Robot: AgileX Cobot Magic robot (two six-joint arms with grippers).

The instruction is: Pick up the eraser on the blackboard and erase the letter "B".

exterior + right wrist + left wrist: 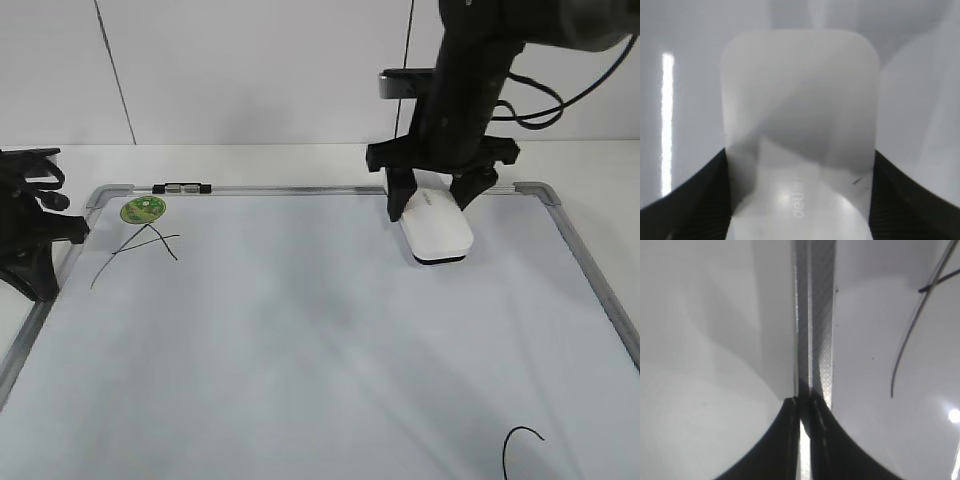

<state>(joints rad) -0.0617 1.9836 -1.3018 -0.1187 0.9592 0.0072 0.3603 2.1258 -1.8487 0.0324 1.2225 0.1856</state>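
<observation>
The blackboard (pixel 300 330) is a large white board with a grey frame, lying flat on the table. The white eraser (pixel 437 232) sits near its top right, with the dark felt at or just above the surface. My right gripper (pixel 432 205) is shut on the eraser, one finger on each long side. The right wrist view shows the eraser (pixel 800 100) between the fingers (pixel 800 200). No letter "B" shows in any view. My left gripper (pixel 40 250) is shut and empty at the board's left edge, over the grey frame (pixel 815 315).
A scrawled "A" (pixel 140 245) and a green round sticker (pixel 142 209) are at the board's top left. Parts of two strokes of the "A" (pixel 912 325) show in the left wrist view. Part of a curved "C" (pixel 520 445) is at the bottom right. A small black clip (pixel 183 187) sits on the top frame.
</observation>
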